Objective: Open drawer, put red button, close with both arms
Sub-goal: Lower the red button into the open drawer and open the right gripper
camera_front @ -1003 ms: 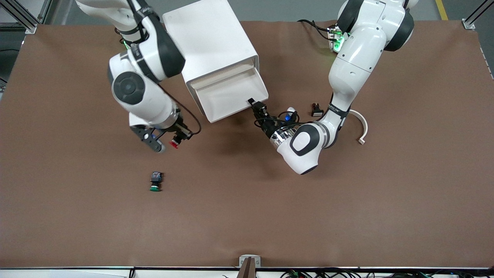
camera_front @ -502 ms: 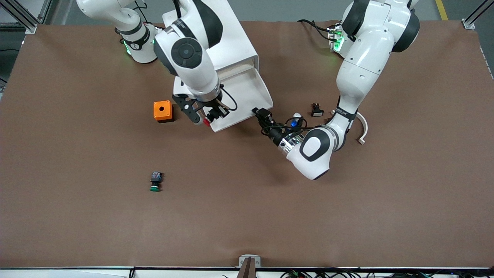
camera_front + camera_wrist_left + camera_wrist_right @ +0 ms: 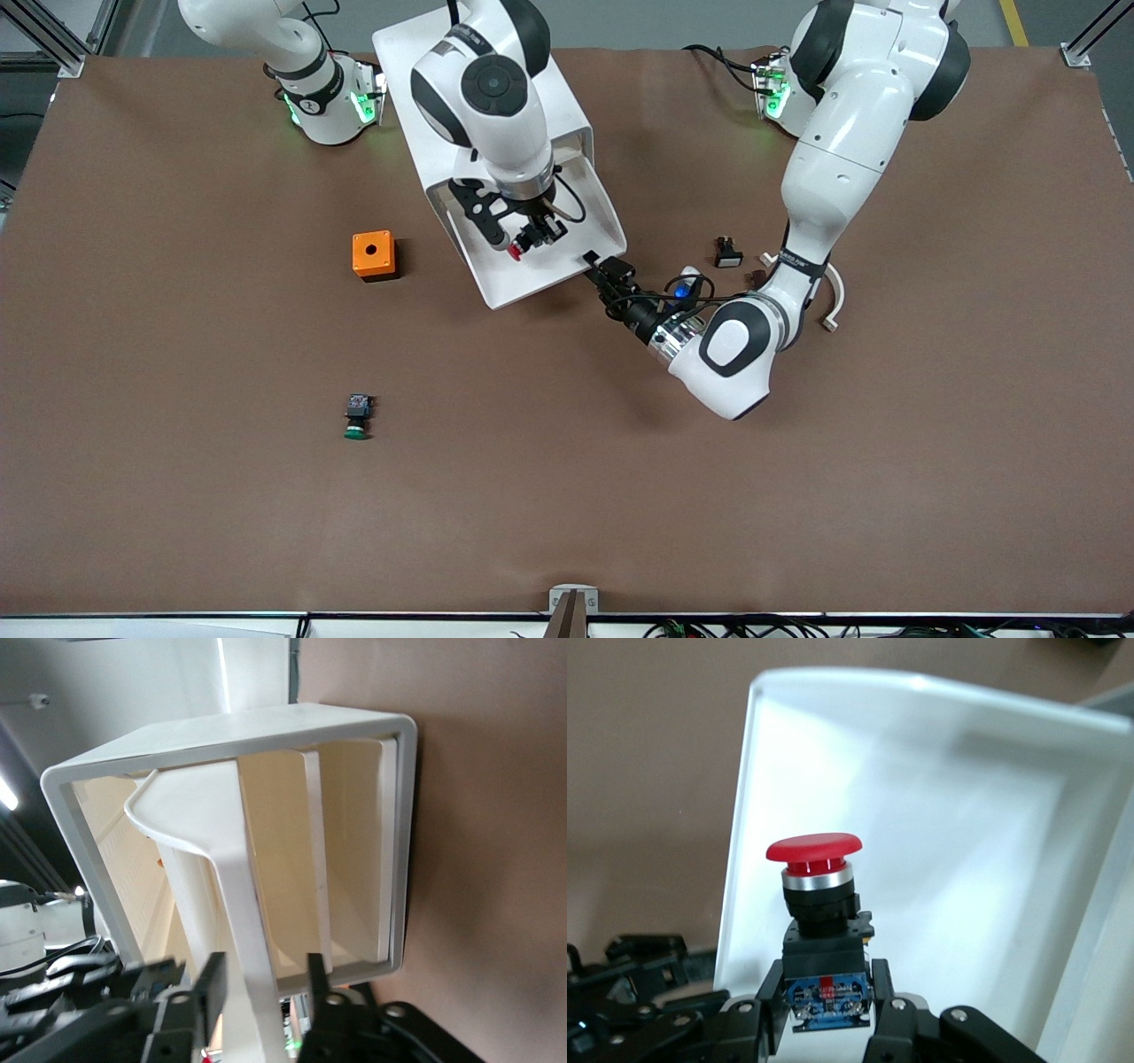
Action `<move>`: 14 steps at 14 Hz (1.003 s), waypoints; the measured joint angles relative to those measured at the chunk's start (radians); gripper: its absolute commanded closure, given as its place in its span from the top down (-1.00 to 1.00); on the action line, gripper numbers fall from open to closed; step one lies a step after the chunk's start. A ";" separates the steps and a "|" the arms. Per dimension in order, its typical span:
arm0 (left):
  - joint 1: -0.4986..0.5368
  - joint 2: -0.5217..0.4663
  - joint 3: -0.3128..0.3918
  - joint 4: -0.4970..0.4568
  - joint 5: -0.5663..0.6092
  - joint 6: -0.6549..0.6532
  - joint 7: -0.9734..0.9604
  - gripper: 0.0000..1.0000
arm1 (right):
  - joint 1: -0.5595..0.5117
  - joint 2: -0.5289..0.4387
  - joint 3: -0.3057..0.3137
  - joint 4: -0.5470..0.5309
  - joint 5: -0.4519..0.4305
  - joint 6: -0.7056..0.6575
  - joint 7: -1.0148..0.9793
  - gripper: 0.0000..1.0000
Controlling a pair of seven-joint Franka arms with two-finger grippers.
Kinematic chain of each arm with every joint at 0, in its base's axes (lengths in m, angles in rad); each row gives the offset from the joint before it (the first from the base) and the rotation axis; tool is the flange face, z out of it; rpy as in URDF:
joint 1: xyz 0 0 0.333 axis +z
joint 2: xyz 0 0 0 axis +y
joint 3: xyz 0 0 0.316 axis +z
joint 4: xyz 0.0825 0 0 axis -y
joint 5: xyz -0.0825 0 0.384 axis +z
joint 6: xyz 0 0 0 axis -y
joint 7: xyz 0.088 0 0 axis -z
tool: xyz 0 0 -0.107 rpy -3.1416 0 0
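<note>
The right gripper (image 3: 529,237) hangs over the open drawer (image 3: 580,190) of the white cabinet (image 3: 425,62), fingers clamped on the red button (image 3: 815,849) by its blue-backed body. In the front view its long axis runs toward 8 o'clock, red cap leading. The left gripper (image 3: 601,267) is opening its fingers at the drawer's front lip (image 3: 252,943), at the corner toward the left arm's end of the table.

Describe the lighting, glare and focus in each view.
Front view: even overhead light, soft arm shadows on the table, sheen on both arms, green base lights. Left wrist view: drawer lit bright, left gripper dim and soft at the frame edge. Right wrist view: red button crisp in the right gripper, drawer floor washed out.
</note>
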 measured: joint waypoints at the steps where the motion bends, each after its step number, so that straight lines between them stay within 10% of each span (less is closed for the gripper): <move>1: 0.003 0.000 0.000 0.008 -0.001 0.000 0.033 0.49 | 0.014 0.003 0.000 -0.001 -0.003 0.007 0.017 -1.00; 6: 0.022 -0.002 0.000 0.050 -0.004 0.001 0.261 0.74 | 0.065 0.048 -0.001 -0.003 -0.026 0.057 0.102 -0.94; 8: 0.041 -0.005 0.000 0.077 -0.005 0.001 0.380 0.76 | 0.078 0.070 -0.001 -0.001 -0.038 0.072 0.132 0.11; 9: 0.052 -0.006 0.000 0.090 -0.005 0.001 0.439 0.77 | 0.079 0.078 -0.001 0.001 -0.039 0.075 0.138 0.99; 14: 0.053 -0.007 0.069 0.113 -0.004 0.006 0.813 0.80 | 0.073 0.085 -0.015 0.038 -0.042 0.072 0.125 1.00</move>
